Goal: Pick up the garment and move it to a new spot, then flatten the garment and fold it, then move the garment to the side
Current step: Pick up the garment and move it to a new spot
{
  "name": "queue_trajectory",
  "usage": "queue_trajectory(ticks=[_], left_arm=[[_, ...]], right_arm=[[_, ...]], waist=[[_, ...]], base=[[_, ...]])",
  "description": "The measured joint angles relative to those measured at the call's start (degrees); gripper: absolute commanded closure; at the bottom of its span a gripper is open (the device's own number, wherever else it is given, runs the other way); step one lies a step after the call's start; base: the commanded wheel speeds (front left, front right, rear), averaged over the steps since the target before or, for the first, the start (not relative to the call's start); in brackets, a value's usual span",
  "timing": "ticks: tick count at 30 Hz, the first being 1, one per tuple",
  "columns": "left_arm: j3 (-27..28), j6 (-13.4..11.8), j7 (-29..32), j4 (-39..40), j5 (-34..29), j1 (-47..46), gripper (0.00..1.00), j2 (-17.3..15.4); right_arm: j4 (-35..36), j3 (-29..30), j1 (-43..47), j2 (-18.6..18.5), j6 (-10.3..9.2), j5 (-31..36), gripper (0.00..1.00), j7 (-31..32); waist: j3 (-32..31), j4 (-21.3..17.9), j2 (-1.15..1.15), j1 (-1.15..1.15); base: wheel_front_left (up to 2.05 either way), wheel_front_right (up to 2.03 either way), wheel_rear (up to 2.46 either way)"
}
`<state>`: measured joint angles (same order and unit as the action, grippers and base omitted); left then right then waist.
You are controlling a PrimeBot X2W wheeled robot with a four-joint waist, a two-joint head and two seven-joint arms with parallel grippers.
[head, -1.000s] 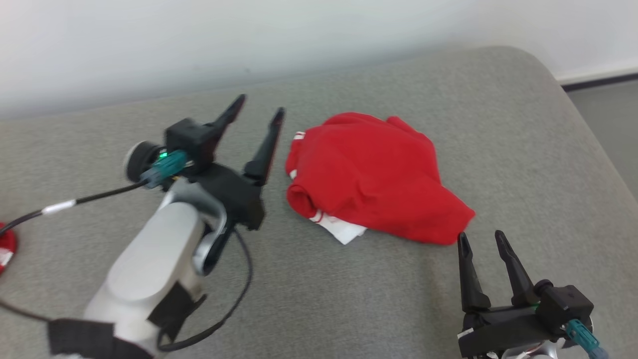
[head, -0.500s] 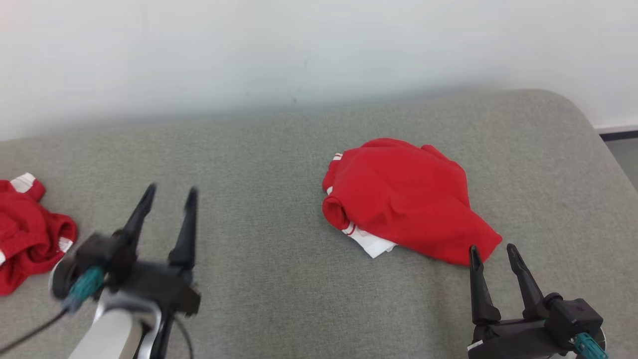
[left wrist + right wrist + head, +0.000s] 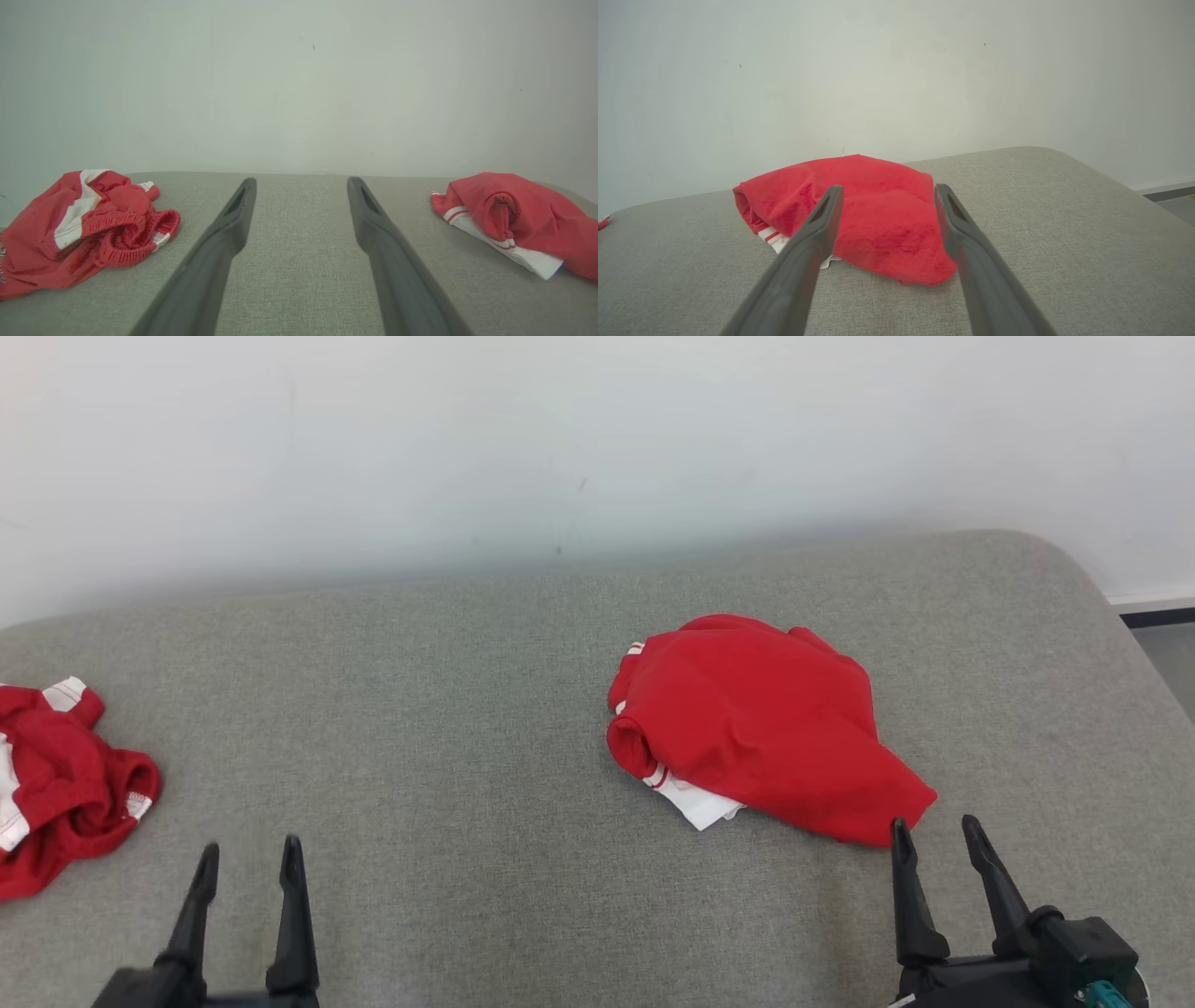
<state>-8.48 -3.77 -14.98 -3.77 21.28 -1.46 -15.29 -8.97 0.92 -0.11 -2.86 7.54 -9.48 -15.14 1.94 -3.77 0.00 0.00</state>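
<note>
**Inspector:** What is changing at this check?

**Unit:** My left arm is pulling back. A second ago the left jaws were hanging open just beside the folded red garment (image 3: 766, 719). Now they are sitting at the near left edge of the grey cushion (image 3: 448, 709), well apart from the garment. My head is also lifting, so the whole picture is shifting. The garment itself is not moving on the cushion.

**Inspector:** State of the jaws?

**Unit:** Both sets are standing open and carrying nothing. The right jaws are hovering at the cushion's near right, just short of the garment's near corner and not touching it.

**Inspector:** What is that meaning for the task?

**Unit:** I am judging the fold as done and the bundle as released. It is lying toward the cushion's right end, so the move to the side is looking complete or nearly so.

**Inspector:** Condition of the garment?

**Unit:** It is lying as a compact, slightly domed bundle. A rolled edge is facing the cushion's left end. Striped trim and a white layer (image 3: 702, 805) are peeking out underneath on the near side. The edges are not squaring up. A crumpled red garment (image 3: 56, 784) is lying at the cushion's far left end.
</note>
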Motion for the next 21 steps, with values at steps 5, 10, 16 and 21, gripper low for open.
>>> queue_trajectory(ticks=[5, 10, 16, 21], left_arm=[[5.5, 3.8, 0.0, 0.0, -2.3, 3.5, 0.0, 4.4], [9.3, 6.9, 0.0, 0.3, -6.1, 4.9, 0.0, 7.1], [12.1, 9.3, 0.0, 0.5, -9.7, 6.9, 0.0, 9.8], [12.8, 10.3, 0.0, 0.6, -12.0, 7.2, 0.0, 10.9]], right_arm=[[0.3, 0.6, 1.0, 0.0, 0.0, 0.4, 0.0, 0.0], [0.3, 0.7, 1.5, 0.0, 0.0, 0.4, 0.0, 0.0], [0.3, 0.8, 1.9, 0.0, 0.0, 0.4, 0.0, 0.0], [0.1, 1.0, 2.0, 0.0, 0.0, 0.6, 0.0, 0.0]], waist=[[-0.7, 0.2, 0.0, 0.0], [-1.2, 0.5, 0.0, 0.0], [-1.4, 0.7, 0.0, 0.0], [-1.3, 1.3, 0.0, 0.0]], base=[[0.0, 0.0, 0.0], [0.0, 0.0, 0.0], [0.0, 0.0, 0.0], [0.0, 0.0, 0.0]])
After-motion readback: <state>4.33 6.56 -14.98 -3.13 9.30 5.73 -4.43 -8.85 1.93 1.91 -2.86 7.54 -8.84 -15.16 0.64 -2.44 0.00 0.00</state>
